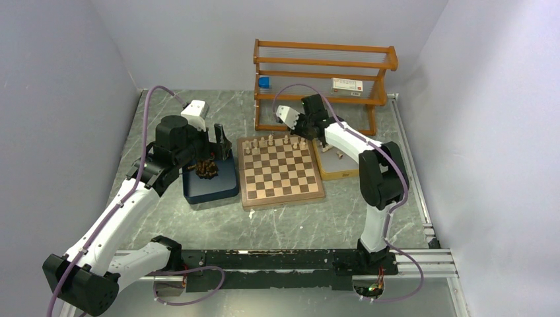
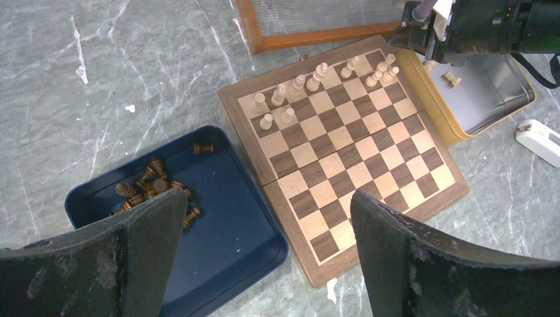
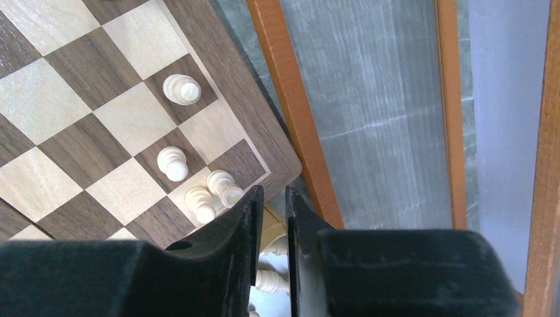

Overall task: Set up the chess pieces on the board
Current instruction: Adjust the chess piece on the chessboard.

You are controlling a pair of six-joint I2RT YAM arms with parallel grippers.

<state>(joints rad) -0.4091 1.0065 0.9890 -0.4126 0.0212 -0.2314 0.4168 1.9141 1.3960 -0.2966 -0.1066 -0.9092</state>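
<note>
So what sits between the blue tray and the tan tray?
The chessboard lies between them, cream pieces on its far rows, clear in the top view.

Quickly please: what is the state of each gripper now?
Left gripper: open, holding nothing.
Right gripper: almost closed; it holds nothing.

board (image 1: 284, 178) lies flat mid-table, light/dark checks w/ brown border. i count approx ten pale pieces (image 1: 271, 140) upright on its far two rows. dark pieces (image 1: 207, 169) are heaped in the blue tray (image 1: 218, 191) just left of it, some tipped over. a few more pale ones lie in the tan tray (image 1: 343, 173) at right.
</note>
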